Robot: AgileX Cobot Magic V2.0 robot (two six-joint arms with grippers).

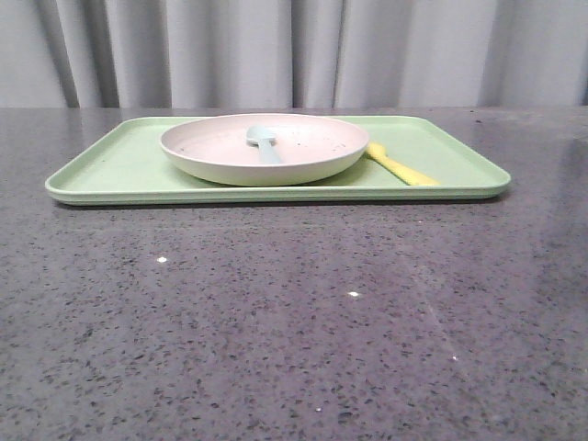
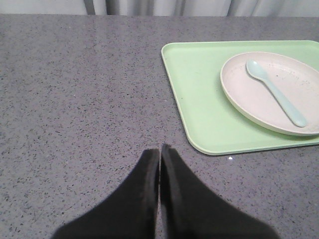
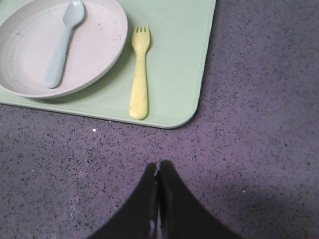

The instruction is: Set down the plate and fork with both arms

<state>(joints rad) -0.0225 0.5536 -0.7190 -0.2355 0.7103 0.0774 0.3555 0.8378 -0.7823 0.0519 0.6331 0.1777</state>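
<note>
I see the round pale pink plate [image 1: 265, 147] on the light green rectangular tray [image 1: 119, 170], the small yellow plastic fork [image 3: 140, 74] just beside it, while my left claw [image 2: 159, 149] and right claw [image 3: 158, 167] hang closed and empty over the speckled grey table [image 1: 294, 331], which I judge means both are placed.

Black wedge-shaped fingers
The left hand [image 2: 159, 152] and right hand [image 3: 158, 168] look alike — matte black, smooth, tapering to narrow tips.
</note>
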